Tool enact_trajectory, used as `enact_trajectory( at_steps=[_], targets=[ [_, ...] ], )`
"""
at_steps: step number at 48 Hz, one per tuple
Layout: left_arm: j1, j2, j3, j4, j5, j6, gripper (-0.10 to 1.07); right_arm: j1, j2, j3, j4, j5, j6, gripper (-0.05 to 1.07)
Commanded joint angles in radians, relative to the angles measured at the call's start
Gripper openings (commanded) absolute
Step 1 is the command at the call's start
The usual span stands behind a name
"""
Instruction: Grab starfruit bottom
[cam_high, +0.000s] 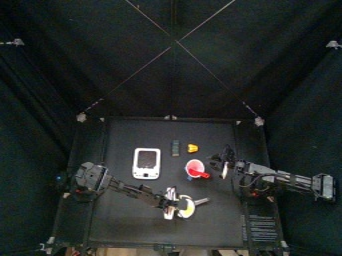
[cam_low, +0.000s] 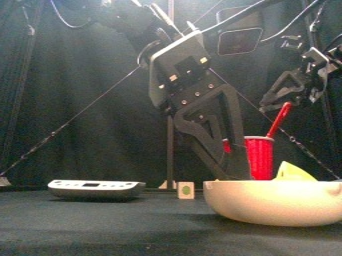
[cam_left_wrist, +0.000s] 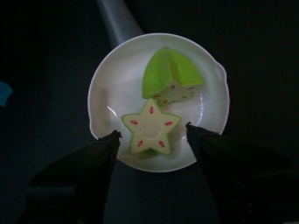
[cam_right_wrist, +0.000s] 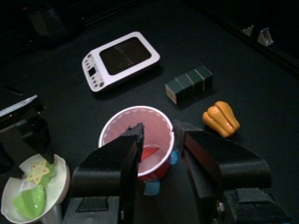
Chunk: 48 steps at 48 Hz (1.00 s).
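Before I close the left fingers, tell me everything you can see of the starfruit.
The starfruit is in two pieces in a white bowl. The near piece lies cut face up: a pale five-pointed star slice with red seed marks and a green rim, plastic-looking. It sits between the left gripper's open fingers; contact cannot be confirmed. The other piece, a bright green ridged wedge, lies beside it, touching or nearly so. The bowl sits in the table's front part.

Two black jointed arms with boxy motor housings; the left arm shows small pale screws, and loose black cables trail above.
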<state>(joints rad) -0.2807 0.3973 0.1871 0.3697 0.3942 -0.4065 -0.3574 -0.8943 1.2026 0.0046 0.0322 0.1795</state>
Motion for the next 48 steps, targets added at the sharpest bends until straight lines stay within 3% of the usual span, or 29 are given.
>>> enact_trajectory(
  at_steps=[1,48],
  targets=[
    [0.002,-0.012,-0.012,0.000,-0.006,0.000,0.95,-0.002,0.009,-0.009,-0.002,-0.011,0.000,0.74],
    [0.006,0.018,-0.018,-0.015,-0.005,0.000,0.90,-0.002,0.008,-0.009,-0.002,-0.009,0.000,0.74]
  ],
)
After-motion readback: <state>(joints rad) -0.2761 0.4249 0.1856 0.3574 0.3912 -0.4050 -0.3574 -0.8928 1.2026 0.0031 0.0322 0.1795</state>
